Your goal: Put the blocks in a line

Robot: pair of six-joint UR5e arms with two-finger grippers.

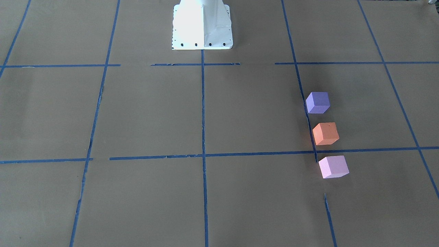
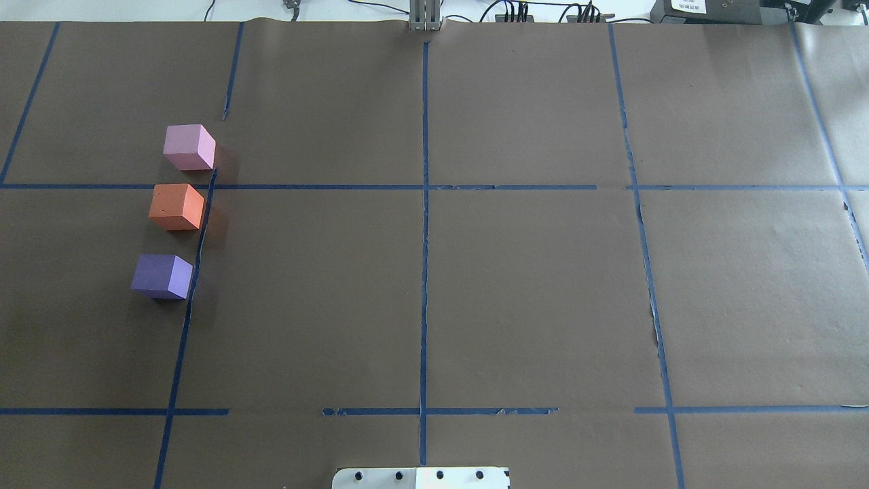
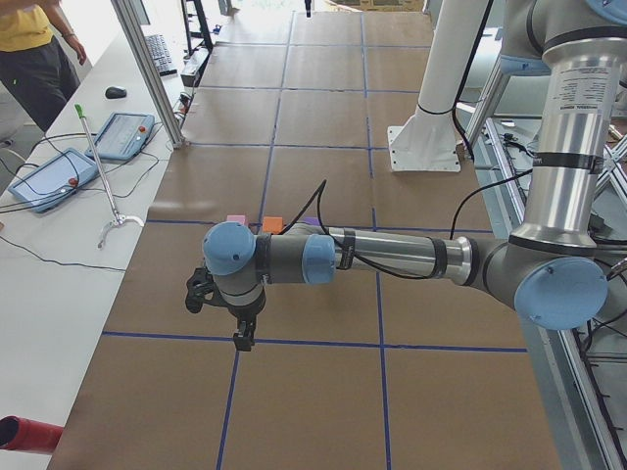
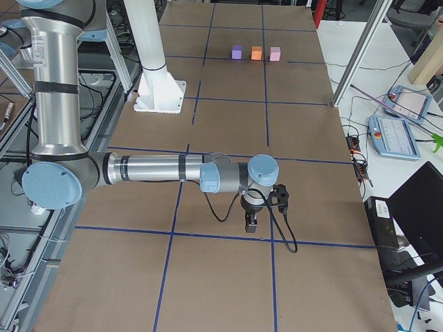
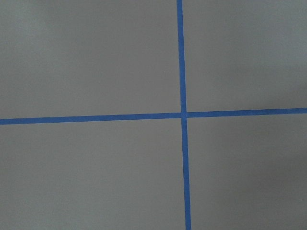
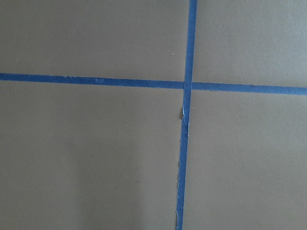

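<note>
Three blocks stand in a straight row along a blue tape line on the robot's left side of the table: the light pink block farthest from the robot, the orange block in the middle, the violet-purple block nearest. They also show in the front view, purple, orange, pink. The left gripper hangs over the paper away from the blocks, seen only in the exterior left view. The right gripper shows only in the exterior right view, far from the blocks. I cannot tell whether either is open or shut.
Brown paper with a blue tape grid covers the table. The white robot base stands at the table's middle edge. Tablets and cables lie on a side bench, where a person stands.
</note>
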